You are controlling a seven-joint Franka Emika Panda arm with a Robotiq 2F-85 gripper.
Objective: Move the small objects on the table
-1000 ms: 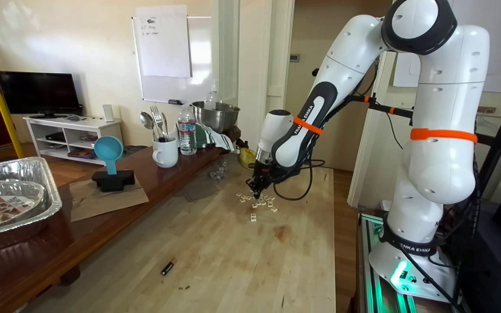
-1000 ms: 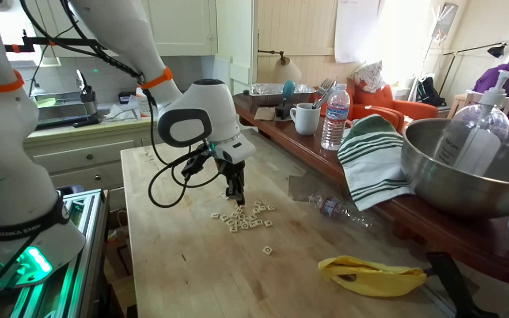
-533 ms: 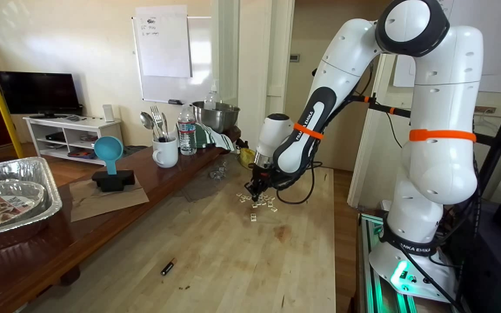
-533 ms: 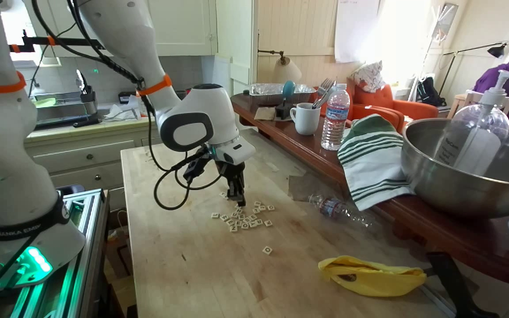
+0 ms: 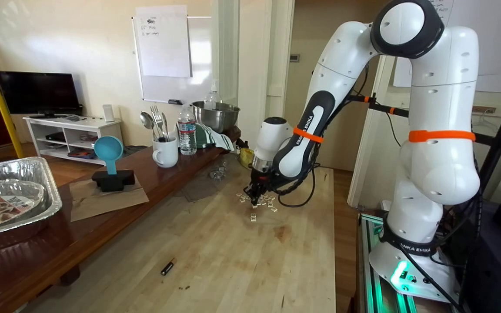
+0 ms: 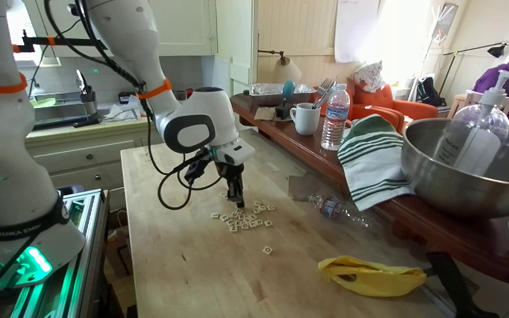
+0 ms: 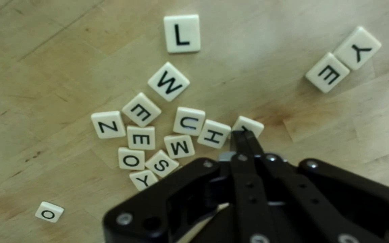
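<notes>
The small objects are cream letter tiles (image 7: 189, 122) lying face up in a loose cluster on the light wooden table (image 6: 201, 274). The cluster shows in both exterior views (image 5: 270, 203) (image 6: 245, 224). A lone O tile (image 6: 267, 250) lies apart from it. In the wrist view, an L tile (image 7: 182, 33) and a touching Y and E pair (image 7: 327, 73) lie farther out. My black gripper (image 7: 242, 133) is shut, its fingertips together with nothing seen between them. The tips point down at the cluster and partly cover a tile (image 7: 250, 125) beside the H; I cannot tell whether they touch it.
A battery (image 5: 168, 266) lies on the table. A clear plastic bottle (image 6: 338, 210) lies beside a raised dark wooden ledge (image 5: 159, 178). A yellow banana-shaped item (image 6: 369, 278) lies near that ledge. A steel bowl (image 6: 466, 203), a mug (image 6: 306, 119) and an upright bottle (image 6: 335, 119) stand on the ledge.
My gripper has come down a little over the cluster, and its wrist has tilted slightly more upright. It has stayed shut. The tiles have not visibly moved.
</notes>
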